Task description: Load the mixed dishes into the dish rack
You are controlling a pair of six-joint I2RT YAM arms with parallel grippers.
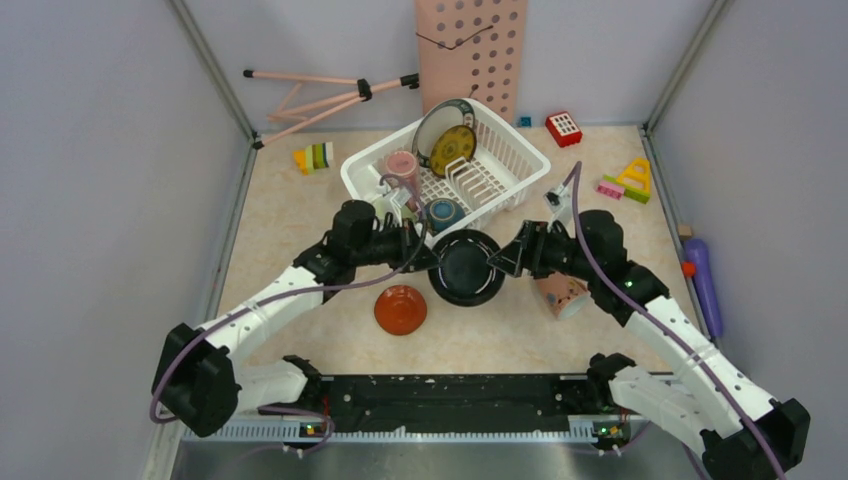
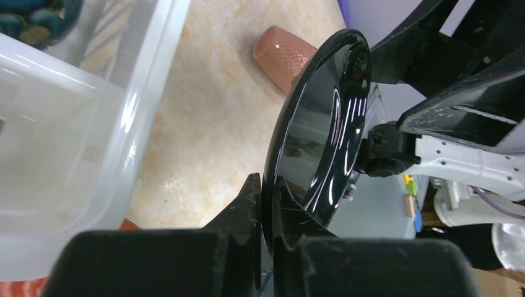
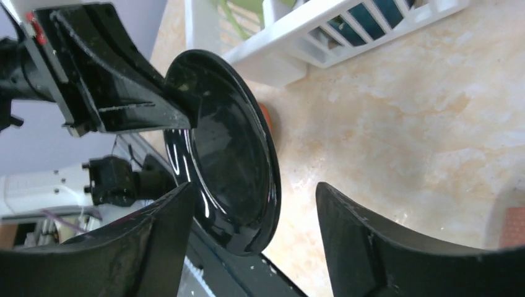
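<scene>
Setting: A beige marbled tabletop (image 1: 300, 220), walled in grey, filled the overhead view.
Rack: The white dish rack (image 1: 520, 165) sat skewed at 12 o'clock on the table, in front of a pink perforated board (image 1: 470, 50).
Already loaded: A teal-rimmed white plate (image 1: 435, 122) and an olive-yellow dish (image 1: 453, 150) stood upright at the rack's far end. A pink cup (image 1: 402, 165) and a small blue bowl (image 1: 443, 213) sat nearer the arms.
In play: The black plate (image 1: 466, 270) hung outside the rack, just at its 6 o'clock, between the two arms. It was clear of the table.
Left arm: The left gripper (image 2: 265, 204) was clamped tight on the plate's 9 o'clock rim.
Right arm: The right gripper (image 3: 254, 185) stood at the 3 o'clock rim, fingers spread wide to either side of it, gripping nothing.
Waiting: A small red saucer (image 1: 400, 309) rested flat at the plate's 8 o'clock.
Also waiting: A fallen cup (image 1: 560, 295) lay on its side at 4 o'clock, partly under the right arm.
</scene>
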